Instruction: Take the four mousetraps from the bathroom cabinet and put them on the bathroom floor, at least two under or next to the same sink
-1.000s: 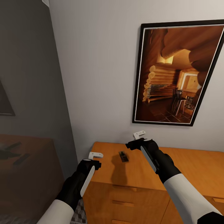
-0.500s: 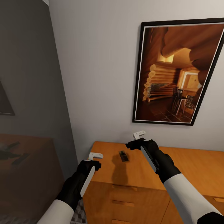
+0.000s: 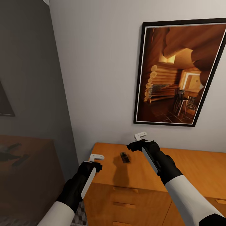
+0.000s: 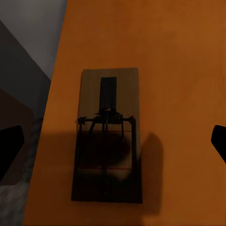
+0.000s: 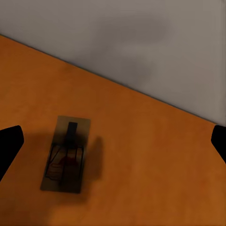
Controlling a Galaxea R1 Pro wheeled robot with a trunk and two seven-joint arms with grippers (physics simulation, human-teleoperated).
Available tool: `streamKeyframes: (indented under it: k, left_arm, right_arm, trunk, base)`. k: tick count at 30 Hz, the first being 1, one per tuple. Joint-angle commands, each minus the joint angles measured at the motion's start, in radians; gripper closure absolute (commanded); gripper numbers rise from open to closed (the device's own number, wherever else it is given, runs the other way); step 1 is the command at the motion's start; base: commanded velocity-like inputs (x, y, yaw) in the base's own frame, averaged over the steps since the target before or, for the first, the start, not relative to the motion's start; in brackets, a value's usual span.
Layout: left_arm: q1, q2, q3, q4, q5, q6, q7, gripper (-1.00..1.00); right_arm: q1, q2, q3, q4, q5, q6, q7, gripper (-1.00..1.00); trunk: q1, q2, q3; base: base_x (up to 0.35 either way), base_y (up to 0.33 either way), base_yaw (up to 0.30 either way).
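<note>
Far left: dark mirror-like panel (image 3: 25, 175) on the grey side wall, throwing back a dim copy of the cabinet top and arm. Next over, left gripper (image 3: 95, 158) hanging above the cabinet top, aimed down at the trap — reads as an approach from above, not yet committed. Fingers spread wide: left wrist view has the two dark fingertips (image 4: 10, 150) out at opposite frame edges with the mousetrap (image 4: 109, 134) centred between them, nothing touched, nothing held. Mousetrap (image 3: 124, 157) flat on the cabinet (image 3: 188, 171) top, near the left end and nearer the back edge than the front, long axis roughly front-to-back, spring bar and wire frame facing up; one trap visible. Drawer fronts below shut. Sliver of patterned bathroom floor (image 3: 78, 216) beside the left forearm. Right of the trap: right gripper (image 3: 138, 141) hovering higher, near the back wall, angled down over the top — likely standing by or framing the same target. Fingers also wide apart in the right wrist view, tips (image 5: 9, 146) at both frame edges, mousetrap (image 5: 66, 154) lying off toward the left fingertip, but between the two; empty. Above right, framed log-cabin picture (image 3: 179, 72) on the wall. Judgement: pre-grasp, pick not started.
</note>
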Motion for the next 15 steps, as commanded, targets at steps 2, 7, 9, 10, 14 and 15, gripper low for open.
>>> streamKeyframes:
  k: [2, 7, 9, 10, 14, 15]
  left_arm:
    - [-0.001, 0.000, -0.001, -0.001, 0.009, 0.003, 0.008, -1.00]
    - [-0.001, 0.000, -0.001, -0.001, 0.009, 0.003, 0.007, -1.00]
    - [-0.001, 0.000, -0.001, -0.001, 0.009, 0.003, 0.007, -1.00]
    - [-0.001, 0.000, -0.001, -0.001, 0.008, 0.003, 0.007, -1.00]
    - [-0.001, 0.000, 0.000, 0.000, 0.008, 0.003, 0.007, -1.00]
    - [-0.001, 0.000, 0.000, 0.000, 0.008, 0.002, 0.007, -1.00]
  right_arm:
    - [-0.001, -0.001, 0.002, -0.001, -0.008, 0.004, -0.004, -1.00]
    - [-0.001, -0.001, 0.002, -0.001, -0.008, 0.004, -0.004, -1.00]
    - [-0.001, -0.001, 0.002, -0.001, -0.008, 0.004, -0.004, -1.00]
    - [-0.001, -0.001, 0.002, -0.001, -0.008, 0.004, -0.004, -1.00]
    - [-0.001, -0.001, 0.002, -0.001, -0.008, 0.005, -0.005, -1.00]
    - [-0.001, -0.001, 0.002, -0.001, -0.008, 0.005, -0.005, -1.00]
  trunk:
    - [0.004, -0.008, -0.005]
    - [0.023, -0.043, -0.020]
    - [0.027, -0.050, -0.024]
    - [0.027, -0.050, -0.024]
    - [0.027, -0.050, -0.024]
    - [0.027, -0.050, -0.024]
  base:
    - [0.000, 0.000, 0.000]
    - [0.000, 0.000, 0.000]
    - [0.000, 0.000, 0.000]
    - [0.000, 0.000, 0.000]
    - [0.000, 0.000, 0.000]
    - [0.000, 0.000, 0.000]
